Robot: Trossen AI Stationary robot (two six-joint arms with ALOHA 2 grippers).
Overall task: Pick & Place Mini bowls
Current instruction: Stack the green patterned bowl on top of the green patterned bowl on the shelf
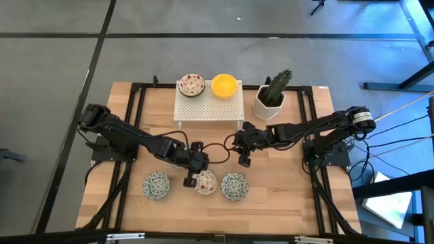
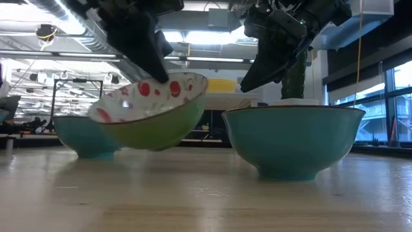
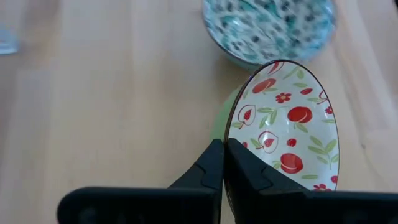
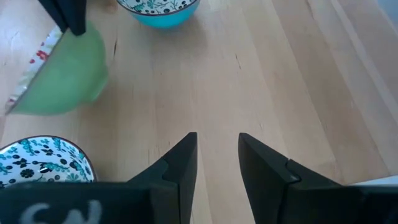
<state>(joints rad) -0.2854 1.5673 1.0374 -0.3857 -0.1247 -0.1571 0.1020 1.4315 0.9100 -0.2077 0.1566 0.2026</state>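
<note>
A mini bowl, white inside with red fruit marks and green outside [image 1: 206, 182] [image 2: 151, 113] [image 3: 286, 124], sits in my left gripper [image 1: 190, 178] [image 3: 224, 144], which is shut on it near the table's near middle. Two green-blue patterned mini bowls [image 1: 156, 185] [image 1: 234, 186] stand on their feet on either side of it. A second red-marked bowl [image 1: 192, 85] and a yellow bowl [image 1: 224, 85] rest on the white perforated rack [image 1: 210, 108]. My right gripper [image 1: 244, 160] [image 4: 217, 140] hangs open over bare wood, just beyond the held bowl. My left gripper pinches the red-marked bowl's rim [image 3: 227, 134] on the side toward the rack, one finger [image 3: 249, 171] inside the bowl and one [image 3: 208, 168] outside. The fingers slant down from the left. The bowl is tilted, its mouth toward the left arm, and in the low view it seems raised off the table.
A white pot with a cactus [image 1: 273, 95] stands right of the rack at the far side. Dark frame rails [image 1: 135, 135] run along both table sides. Bare wood [image 1: 285, 190] lies right of the patterned bowls and between the bowls and the rack.
</note>
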